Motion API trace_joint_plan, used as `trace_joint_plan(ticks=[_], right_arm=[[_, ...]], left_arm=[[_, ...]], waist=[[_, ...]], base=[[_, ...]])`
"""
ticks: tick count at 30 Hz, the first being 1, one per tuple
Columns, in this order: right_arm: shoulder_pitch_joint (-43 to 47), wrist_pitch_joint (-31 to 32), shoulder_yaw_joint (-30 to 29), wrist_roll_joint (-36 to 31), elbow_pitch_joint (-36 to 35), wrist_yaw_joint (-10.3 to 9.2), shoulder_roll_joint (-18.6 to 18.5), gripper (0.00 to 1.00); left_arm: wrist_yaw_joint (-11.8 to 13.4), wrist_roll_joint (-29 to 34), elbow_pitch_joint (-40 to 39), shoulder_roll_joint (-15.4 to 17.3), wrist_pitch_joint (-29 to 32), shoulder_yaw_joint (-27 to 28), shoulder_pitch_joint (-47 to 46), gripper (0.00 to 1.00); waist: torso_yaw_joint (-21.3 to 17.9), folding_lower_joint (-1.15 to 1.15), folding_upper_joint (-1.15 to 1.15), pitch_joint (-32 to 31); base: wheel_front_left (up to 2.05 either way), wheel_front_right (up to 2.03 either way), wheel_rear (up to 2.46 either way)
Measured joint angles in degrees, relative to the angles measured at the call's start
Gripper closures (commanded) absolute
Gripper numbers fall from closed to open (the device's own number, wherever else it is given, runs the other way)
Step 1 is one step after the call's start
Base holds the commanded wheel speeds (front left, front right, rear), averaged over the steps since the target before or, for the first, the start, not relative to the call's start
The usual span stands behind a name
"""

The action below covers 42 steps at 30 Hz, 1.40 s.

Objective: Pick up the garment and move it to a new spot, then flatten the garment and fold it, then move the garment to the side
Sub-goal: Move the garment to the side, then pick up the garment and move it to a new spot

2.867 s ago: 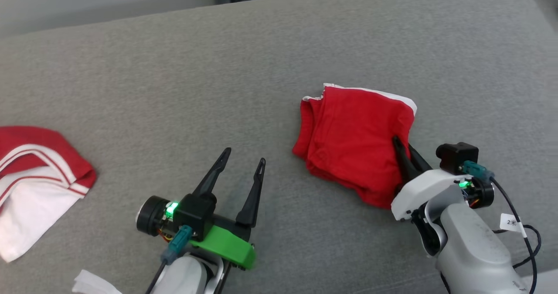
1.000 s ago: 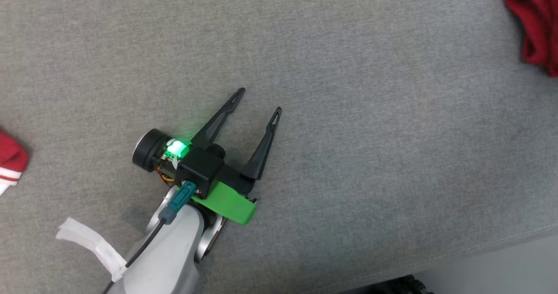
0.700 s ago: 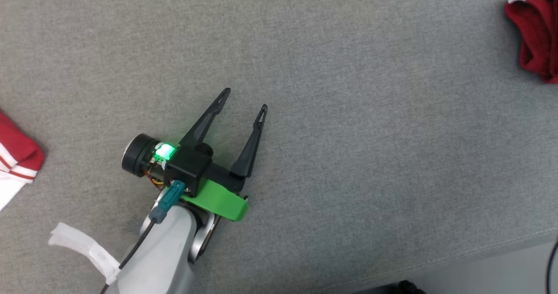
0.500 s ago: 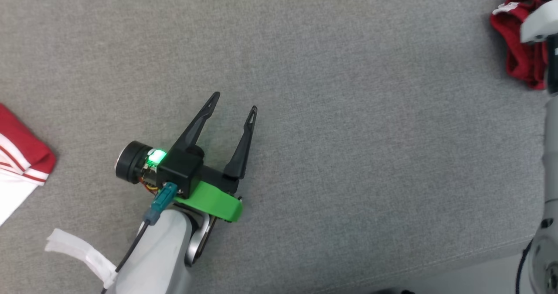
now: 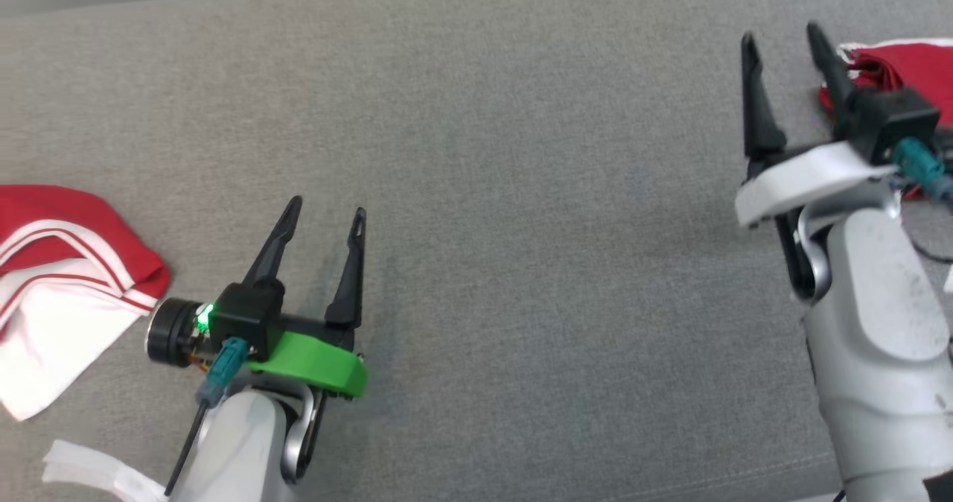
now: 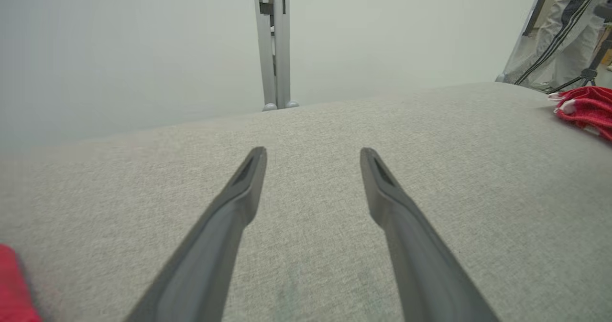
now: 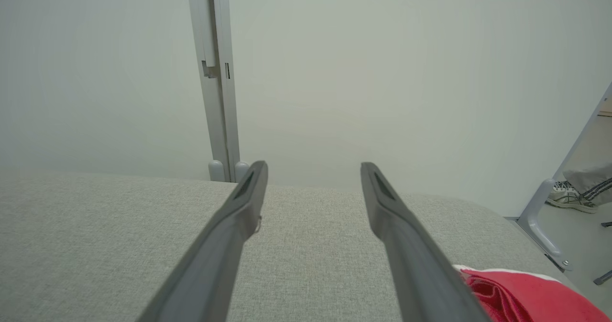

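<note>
Task is looking to be at its tail end. The red garment (image 5: pixel 904 66) is lying as a compact bundle w/ a white edge at the far right of the grey cushion (image 5: pixel 521 189), i.e. already off to the side. So fold + move-aside are prob. done.

The right gripper (image 5: pixel 780 34) is standing just beside the garment, on its left, w/ its fingers spread wide and pointing up the head view. Nothing is sitting btwn them. In the right wrist view the garment is showing at the bottom right, just outside the right-hand finger. Whether that finger is brushing the cloth can't be told.

The left gripper (image 5: pixel 326 205) is hovering well apart from the garment, low over bare cushion. Its jaws are likewise standing wide open and gripping nothing. A second cloth, red-and-white (image 5: pixel 67 264), is lying at the far left, near that arm's wrist but clear of its fingers.

Nxt move, as a judgement: if the bundle counts as placed, the right arm is needing only to back away w/ jaws open, keeping the near finger from snagging a fold and dragging the bundle out of shape. If the red-and-white cloth is due nxt, the left gripper is being called on to swing left and come down over one edge.
</note>
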Motion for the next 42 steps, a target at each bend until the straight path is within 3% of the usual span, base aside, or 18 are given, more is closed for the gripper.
trace_joint_plan(ticks=[10, 18, 29, 42], right_arm=[[12.23, 0.01, 2.07, 1.13, 0.83, 0.0, 1.41, 0.0], [18.91, 0.0, 2.7, 2.64, 1.16, 0.0, 1.59, 0.0], [23.58, 0.0, 2.14, 3.63, 0.86, 0.0, 1.64, 0.0], [23.66, 0.01, 3.54, 2.63, 0.94, 0.0, 1.65, 0.0]], left_arm=[[0.2, 0.89, 2.05, -0.79, 0.0, 7.51, 5.36, 0.0], [0.43, 1.12, 3.23, -1.01, 0.0, 10.06, 10.48, 0.0], [1.89, -1.29, 3.48, -1.09, 0.0, 8.54, 15.82, 0.0], [2.97, -3.09, 3.81, -1.11, 0.0, 7.49, 14.49, 0.0]], waist=[[2.53, 0.0, 0.0, -6.06], [3.47, 0.0, 0.0, -10.97], [4.46, 0.0, 0.0, -15.3], [6.74, 0.0, 0.0, -14.9]], base=[[0.0, 0.0, 0.0], [0.0, 0.0, 0.0], [0.0, 0.0, 0.0], [0.0, 0.0, 0.0]])
